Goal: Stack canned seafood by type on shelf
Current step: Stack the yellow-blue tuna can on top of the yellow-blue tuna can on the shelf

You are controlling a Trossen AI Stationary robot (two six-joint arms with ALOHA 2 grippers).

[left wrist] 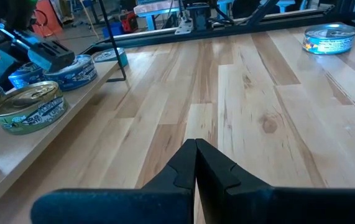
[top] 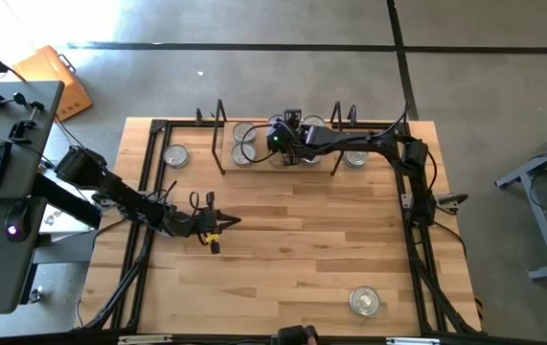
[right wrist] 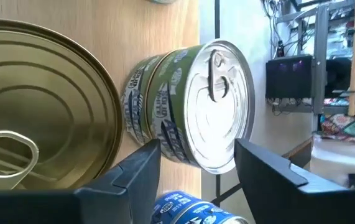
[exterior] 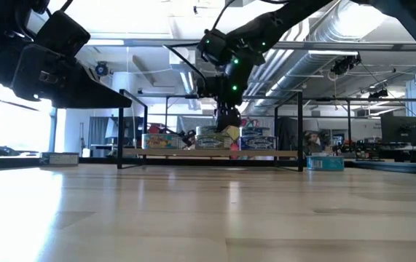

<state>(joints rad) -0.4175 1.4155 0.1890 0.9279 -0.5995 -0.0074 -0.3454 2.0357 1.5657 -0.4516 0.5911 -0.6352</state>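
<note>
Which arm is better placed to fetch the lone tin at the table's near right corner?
Probably the right: that tin lies on that arm's side, and the right gripper stands open at the shelf.

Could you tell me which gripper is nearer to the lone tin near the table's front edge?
Left. The left gripper hovers mid-table, diagonally across from the lone tin; the right gripper is over the shelf, farther away.

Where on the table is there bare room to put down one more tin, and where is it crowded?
The widest bare wood on the table lies between the shelf and the lone tin near the front edge, right of the left gripper. The shelf is crowded: tins fill it, and the right gripper hangs over them.
</note>
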